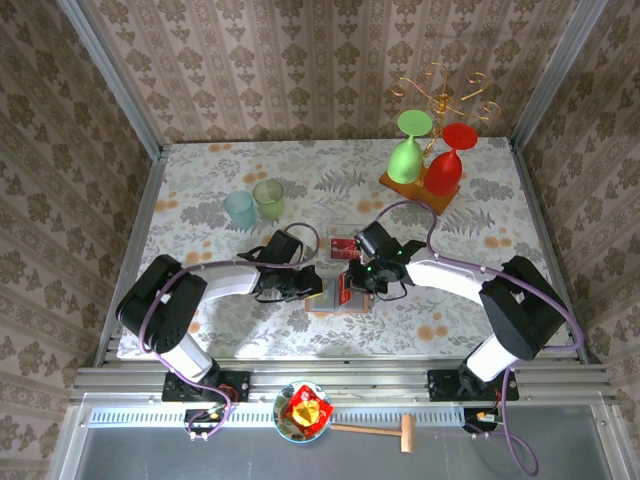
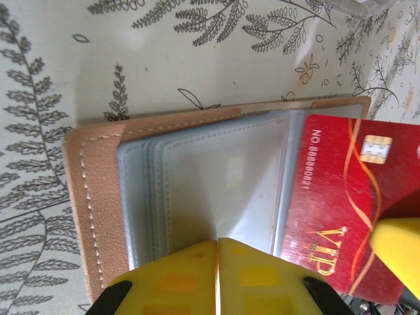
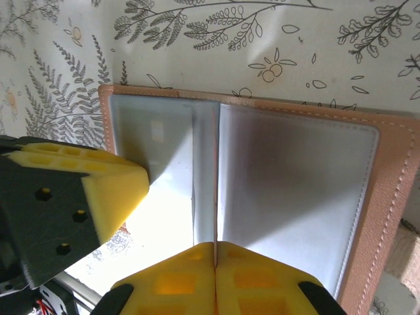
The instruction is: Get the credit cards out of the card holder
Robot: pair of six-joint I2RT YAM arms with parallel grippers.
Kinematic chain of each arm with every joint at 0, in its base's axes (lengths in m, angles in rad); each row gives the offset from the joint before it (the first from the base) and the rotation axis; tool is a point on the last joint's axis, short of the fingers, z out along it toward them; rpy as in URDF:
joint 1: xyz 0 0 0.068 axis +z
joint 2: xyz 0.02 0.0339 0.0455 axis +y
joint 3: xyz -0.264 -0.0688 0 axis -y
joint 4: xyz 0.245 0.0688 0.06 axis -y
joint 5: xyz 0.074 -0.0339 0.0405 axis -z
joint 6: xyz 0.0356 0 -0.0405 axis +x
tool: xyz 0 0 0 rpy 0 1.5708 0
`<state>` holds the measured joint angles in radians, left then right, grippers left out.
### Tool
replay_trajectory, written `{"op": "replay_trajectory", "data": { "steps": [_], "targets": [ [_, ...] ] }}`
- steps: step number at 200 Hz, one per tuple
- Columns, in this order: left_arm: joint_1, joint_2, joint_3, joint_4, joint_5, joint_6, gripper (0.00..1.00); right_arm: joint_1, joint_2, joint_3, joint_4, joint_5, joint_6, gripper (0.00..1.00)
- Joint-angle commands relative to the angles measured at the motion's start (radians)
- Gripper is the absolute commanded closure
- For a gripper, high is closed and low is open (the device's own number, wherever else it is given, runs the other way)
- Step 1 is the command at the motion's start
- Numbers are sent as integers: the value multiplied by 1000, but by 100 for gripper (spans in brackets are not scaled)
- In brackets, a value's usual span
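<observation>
**benchlurker:** so where's the wallet at right now?

**me:** The card holder (image 2: 98, 197) lies open on the table (image 1: 200, 300) between my two arms, grey-blue sleeves facing up.

**benchlurker:** and the grippers?

**me:** My left gripper (image 2: 216, 262) is fully closed, pads together, tips down on the sleeves. Honestly can't tell if a sleeve is caught between them. My right gripper (image 3: 215, 262) is closed too, with a thin edge running straight into the seam between its pads. On the left wrist cam, one right fingertip (image 2: 400, 246) sits on the corner of the red VIP credit card (image 2: 335, 197), which is fully out of its sleeve, so that's what I'm pinching.

**benchlurker:** any other cards?

**me:** Yep, a second red card (image 1: 342, 248) lies in a clear plastic box just beyond the holder.
</observation>
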<state>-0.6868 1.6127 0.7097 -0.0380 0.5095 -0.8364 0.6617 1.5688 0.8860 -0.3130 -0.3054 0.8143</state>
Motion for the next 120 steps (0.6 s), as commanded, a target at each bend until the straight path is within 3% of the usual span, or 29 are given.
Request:
{"op": "replay_trajectory", "data": {
  "steps": [1, 44, 120],
  "targets": [
    [1, -19, 18, -61, -10, 29, 90, 0, -47, 14, -53, 37, -20, 94],
    [3, -47, 25, -101, -17, 46, 88, -22, -58, 43, -117, 37, -207, 99],
    [20, -121, 8, -143, -38, 59, 88, -22, 11, 248, -438, 148, -954, 100]
  ]
}}
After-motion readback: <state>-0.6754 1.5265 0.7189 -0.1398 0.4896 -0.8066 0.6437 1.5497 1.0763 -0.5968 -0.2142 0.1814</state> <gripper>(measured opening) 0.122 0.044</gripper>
